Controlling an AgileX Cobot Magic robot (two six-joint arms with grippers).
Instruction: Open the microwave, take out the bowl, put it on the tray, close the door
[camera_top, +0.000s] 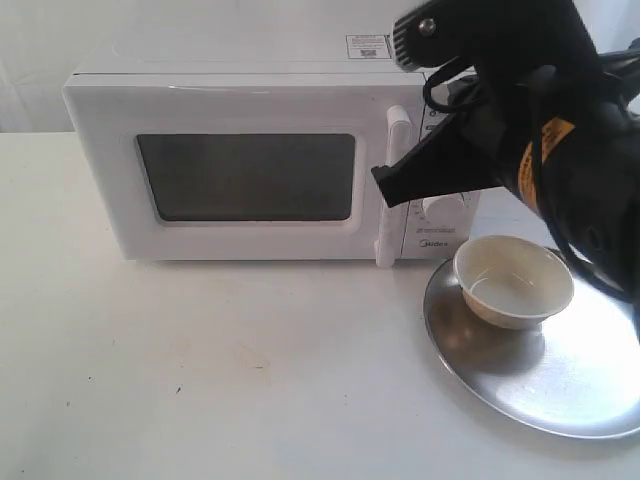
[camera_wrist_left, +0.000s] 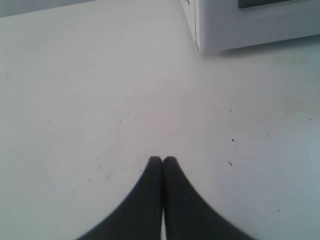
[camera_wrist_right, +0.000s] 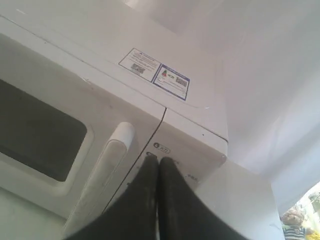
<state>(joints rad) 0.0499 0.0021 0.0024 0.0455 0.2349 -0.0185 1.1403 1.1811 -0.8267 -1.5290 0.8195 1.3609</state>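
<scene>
While the bowl (camera_top: 513, 280), cream-white and smooth, sits in the silver tray (camera_top: 560, 385) just beside the microwave (camera_top: 110, 170), the door (camera_top: 240, 110) is shut. Right gripper (camera_wrist_right: 158, 160): jaws clenched, empty, tips at the panel beside the handle (camera_top: 393, 215). Left gripper (camera_wrist_left: 162, 159), seen only in its wrist view: jaws clenched, empty, over the speckled white table (camera_top: 200, 370) near the microwave's corner. A pale wall (camera_top: 150, 30) stands behind the microwave.
</scene>
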